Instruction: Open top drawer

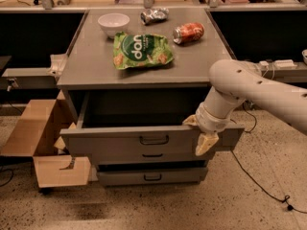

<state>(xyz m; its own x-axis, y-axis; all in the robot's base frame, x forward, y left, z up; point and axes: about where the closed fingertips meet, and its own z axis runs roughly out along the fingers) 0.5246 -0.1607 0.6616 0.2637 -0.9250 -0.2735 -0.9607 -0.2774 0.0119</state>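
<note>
We see a big grey cabinet [192, 61] with a flat top, standing on a spotty floor [249, 205]. A fat white robot arm [259, 87] comes in from the right and bends down to the front of the cabinet.

The top drawer [115, 140] is pulled out a good way. We can look down into the dark space behind its front. It sticks out past the two thin drawers below it. The middle drawer [120, 157] shows only as a thin strip under it, and the bottom drawer [182, 175] sits a bit lower and further back.

To the left of the cabinet is an open brown cardboard box [33, 128] on the floor, below the drawer's left corner.

On top of the cabinet lies a green chip bag [141, 51], near the middle. Behind it to the left is a white bowl [113, 22]. To the right of the bag is a red can [188, 32] on its side. A crumpled silver can [154, 16] lies near the back edge.

The gripper [199, 132] is at the right end of the top drawer's front, right at its top edge. We cannot tell if it is holding on or let go.

The small black handle [154, 140] is in the middle of the drawer's front, left of the gripper and not touched.
</note>
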